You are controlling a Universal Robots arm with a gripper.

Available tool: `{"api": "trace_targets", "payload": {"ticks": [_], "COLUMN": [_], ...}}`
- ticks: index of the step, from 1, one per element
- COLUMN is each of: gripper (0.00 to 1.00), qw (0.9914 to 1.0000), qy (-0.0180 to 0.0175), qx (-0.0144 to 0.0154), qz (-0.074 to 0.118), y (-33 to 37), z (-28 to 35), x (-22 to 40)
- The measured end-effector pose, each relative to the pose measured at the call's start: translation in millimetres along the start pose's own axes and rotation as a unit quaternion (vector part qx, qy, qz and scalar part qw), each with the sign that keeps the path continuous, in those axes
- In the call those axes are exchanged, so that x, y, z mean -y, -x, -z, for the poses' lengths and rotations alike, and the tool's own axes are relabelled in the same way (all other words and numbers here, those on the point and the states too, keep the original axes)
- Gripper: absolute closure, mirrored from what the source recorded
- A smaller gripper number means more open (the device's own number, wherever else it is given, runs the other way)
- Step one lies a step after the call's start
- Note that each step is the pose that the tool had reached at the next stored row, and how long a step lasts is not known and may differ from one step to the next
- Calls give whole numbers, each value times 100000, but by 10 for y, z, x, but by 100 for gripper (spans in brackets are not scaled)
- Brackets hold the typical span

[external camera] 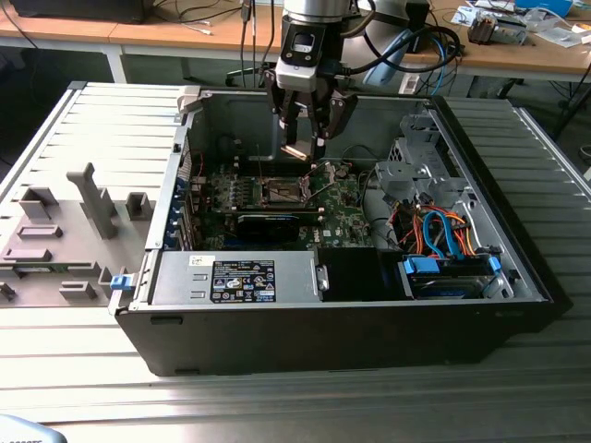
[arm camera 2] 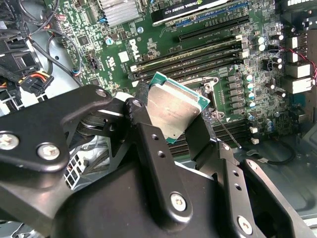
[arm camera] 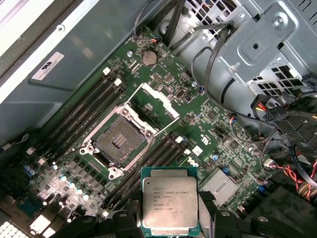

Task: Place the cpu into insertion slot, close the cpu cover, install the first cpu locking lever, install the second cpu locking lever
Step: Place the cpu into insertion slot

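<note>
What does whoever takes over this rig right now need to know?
The claw is shut on the chip, held above the green board inside the open computer case.
The socket is empty; its cover is swung open.
Done: chip picked up.
Left: chip into socket, cover shut, both levers locked.
</note>
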State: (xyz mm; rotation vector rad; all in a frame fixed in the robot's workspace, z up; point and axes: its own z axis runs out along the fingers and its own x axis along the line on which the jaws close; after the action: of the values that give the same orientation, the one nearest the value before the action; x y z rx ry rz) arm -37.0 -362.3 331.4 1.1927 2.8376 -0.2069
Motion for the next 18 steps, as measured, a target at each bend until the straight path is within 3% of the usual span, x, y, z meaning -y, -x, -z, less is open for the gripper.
{"api": "trace_targets", "payload": {"ticks": [18], "gripper": [46], "qw": [99998], "qy": [-209], "qx": [87], "qz": [-612], "y": [0], "z": [-3], "x": [0]}}
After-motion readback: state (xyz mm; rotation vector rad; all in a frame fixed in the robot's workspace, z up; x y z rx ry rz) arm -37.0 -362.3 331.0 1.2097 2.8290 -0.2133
